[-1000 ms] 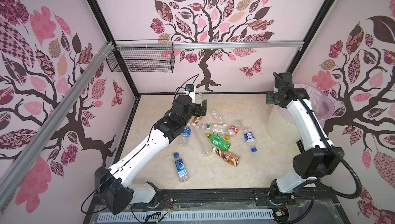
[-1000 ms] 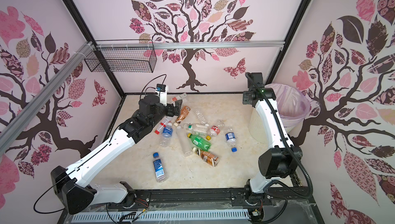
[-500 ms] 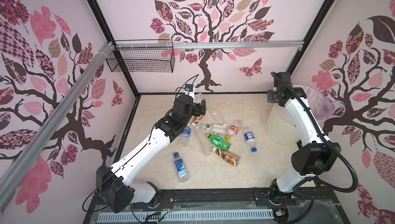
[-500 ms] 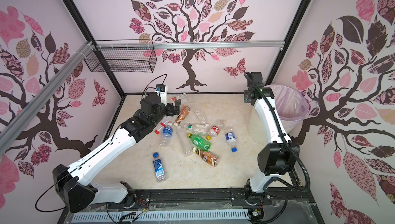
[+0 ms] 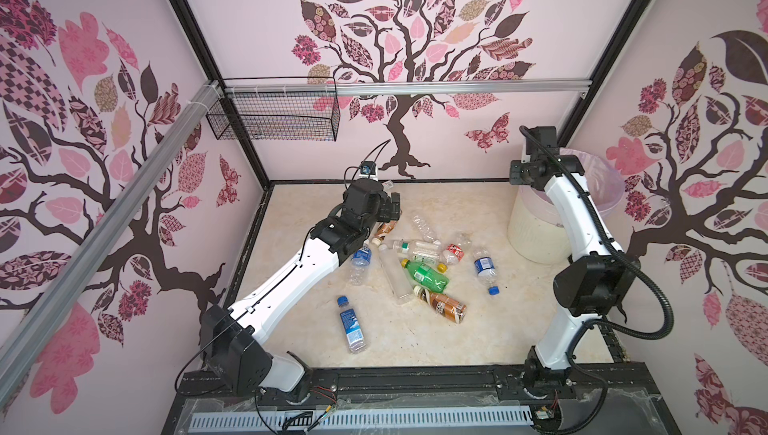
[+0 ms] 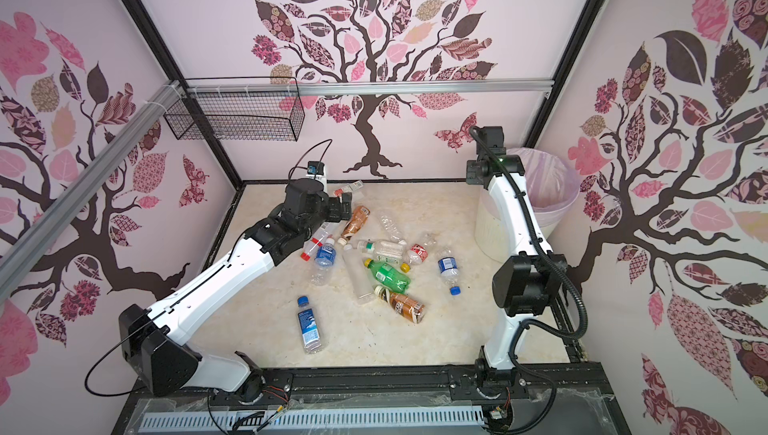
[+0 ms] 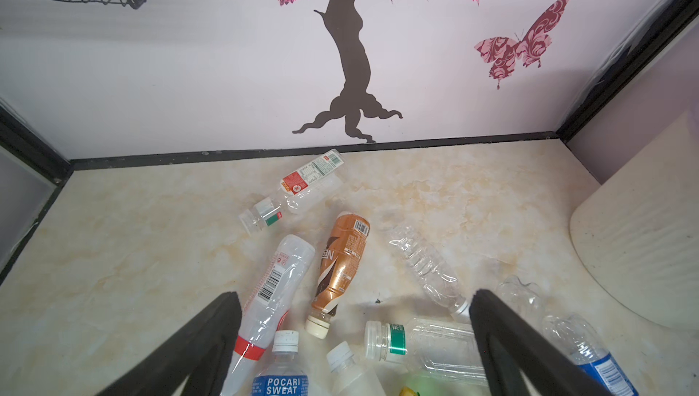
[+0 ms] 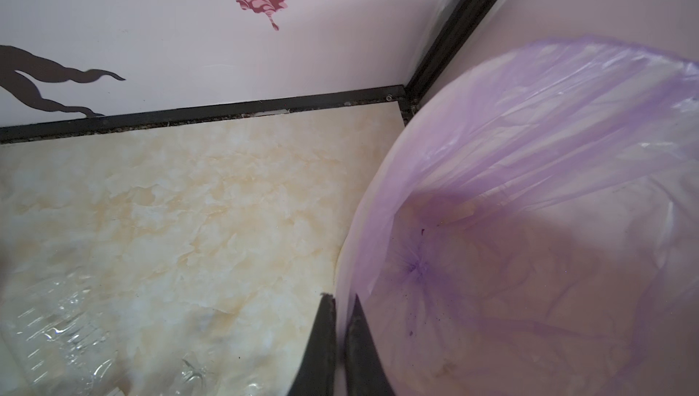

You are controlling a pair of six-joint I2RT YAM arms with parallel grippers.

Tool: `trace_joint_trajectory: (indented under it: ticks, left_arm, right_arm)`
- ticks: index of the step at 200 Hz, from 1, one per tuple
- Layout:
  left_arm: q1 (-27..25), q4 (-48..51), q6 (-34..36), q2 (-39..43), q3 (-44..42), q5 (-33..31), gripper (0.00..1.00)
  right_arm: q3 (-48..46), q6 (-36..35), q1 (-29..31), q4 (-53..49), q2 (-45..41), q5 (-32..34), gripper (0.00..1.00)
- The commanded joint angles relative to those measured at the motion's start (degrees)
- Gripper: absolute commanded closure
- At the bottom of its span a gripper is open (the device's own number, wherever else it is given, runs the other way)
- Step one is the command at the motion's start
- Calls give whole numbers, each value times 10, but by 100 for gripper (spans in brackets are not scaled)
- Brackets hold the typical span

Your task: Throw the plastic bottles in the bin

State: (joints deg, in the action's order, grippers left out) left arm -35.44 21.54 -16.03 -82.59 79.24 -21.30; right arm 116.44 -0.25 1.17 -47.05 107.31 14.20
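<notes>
The plastic bottles [image 5: 424,273] lie scattered about the middle of the desk [image 5: 415,341], with one blue-labelled bottle [image 5: 351,325] apart at 7 o'clock from the heap. None shows inside the bin [image 5: 536,237], which stands at 2 o'clock in the desk's far corner.

The left pincer [image 7: 355,295] is spread wide and holds nothing. It hangs over the heap's 11 o'clock edge, and the brown-labelled bottle [image 7: 342,261] lies lengthwise between its fingers. This looks like the approach to a pick. To do it well, come straight down and grip that bottle across its label, not at its neck. Keep the finger on that side clear of the red-banded bottle [image 7: 272,288] just beside it. Thin plastic will likely dent and skid, so close gently and lift before swinging toward the bin.

The left arm reaches from its base at 7 o'clock toward 12, with the wrist tipped down. The right arm stands tall with its elbow bent and its wrist above the bin's rim. The right pincer [image 8: 342,297] is closed, with no bottle in it. The pink bag [image 8: 529,148] edge runs up to its tips, and I cannot tell whether it is pinched.
</notes>
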Motion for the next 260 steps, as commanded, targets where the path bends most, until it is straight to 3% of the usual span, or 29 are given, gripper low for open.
trace_joint_trajectory:
  ticks: [1, 68, 126, 210, 260]
  left_arm:
    - [4, -9, -11, 9, -14, 10, 2]
    - [23, -14, -7, 3, -42, -4, 1]
    - [49, -18, -8, 20, -62, 2, 2]
    - [50, -30, 0, 18, -78, -7, 2]
    - [49, -31, -8, 7, -76, 2, 2]
  right_arm:
    - [68, -9, 8, -3, 30, -26, 100]
    - [193, -36, 93, 12, 103, -35, 100]
    - [305, -49, 146, 21, 190, -89, 100]
    - [299, -104, 206, 43, 216, -141, 100]
    - [293, -89, 211, 49, 225, -136, 100]
